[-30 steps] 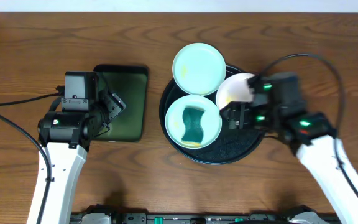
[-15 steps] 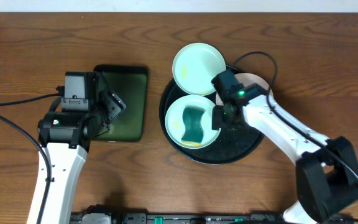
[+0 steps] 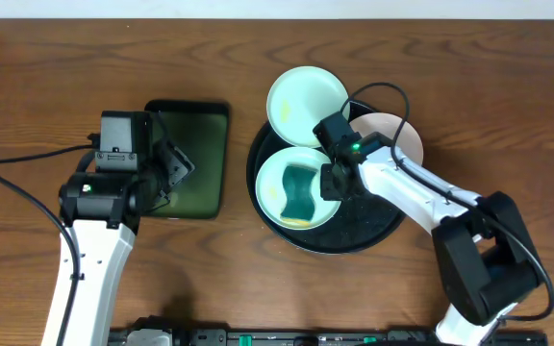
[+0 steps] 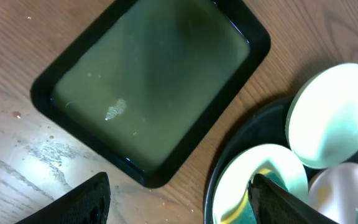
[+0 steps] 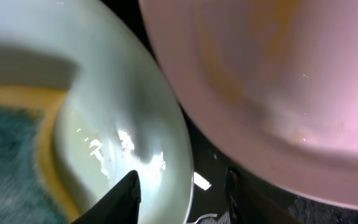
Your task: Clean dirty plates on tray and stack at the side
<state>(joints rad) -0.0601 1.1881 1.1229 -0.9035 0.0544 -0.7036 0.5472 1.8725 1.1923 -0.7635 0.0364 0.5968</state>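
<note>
The round black tray holds three plates. One mint plate rests on its far rim. A second mint plate holds a green and yellow sponge. The white plate sits at the tray's right. My right gripper is open and straddles the right rim of the sponge plate. In the right wrist view, one finger is inside that mint plate and the other is over the tray beside the white plate. My left gripper is open and empty above the rectangular tray.
A smaller rectangular black tray with a green inside lies left of the round tray, also in the left wrist view. My left arm hovers by its left side. A black cable loops over the white plate.
My right arm has swung in from the right, uncovering the white plate, and its gripper has come to the sponge plate's right rim. The left arm has not moved.
</note>
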